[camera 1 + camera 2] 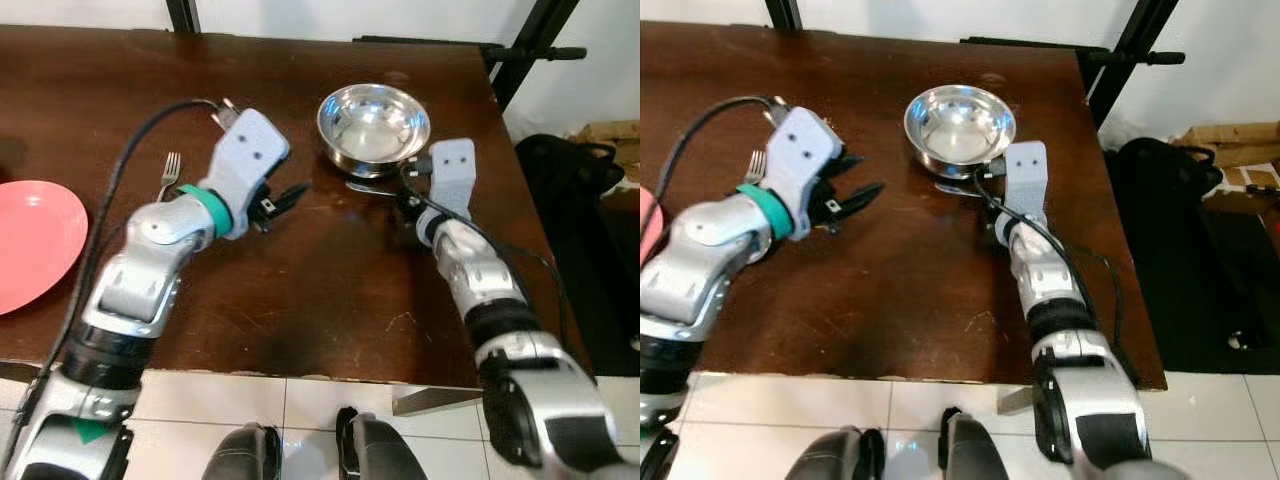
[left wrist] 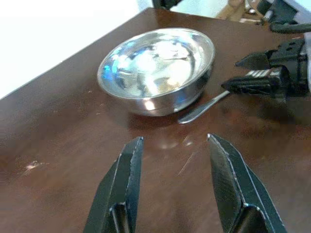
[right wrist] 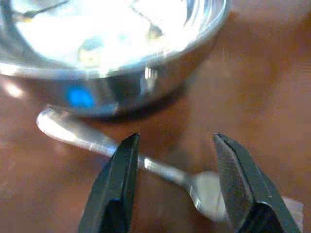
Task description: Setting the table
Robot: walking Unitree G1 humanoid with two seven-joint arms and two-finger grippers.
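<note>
Fork between my right fingers, not yet gripped

Fork [image 3: 146, 162] is the piece I am after: it lies flat on the brown table [image 1: 330, 290], just beside the steel bowl [image 1: 373, 125], on the side nearest me, its handle tip close under the bowl's wall. My right gripper [image 3: 172, 187] is down low over it with the fingers apart, one on each side of the thin neck, so that closing should catch the handle across its width. Nothing is clamped yet, as far as I can judge.

My left gripper [image 2: 172, 182] hangs above the bare wood near the middle of the table, fingers also spread and holding nothing, pointed toward the bowl. It looks to be waiting clear of the right arm's work.

Farther to my left another fork [image 1: 170, 172] lies on the table and a pink plate [image 1: 30, 240] sits at the edge. This fork probably belongs near that plate, so I would lift it clear of the bowl first.
</note>
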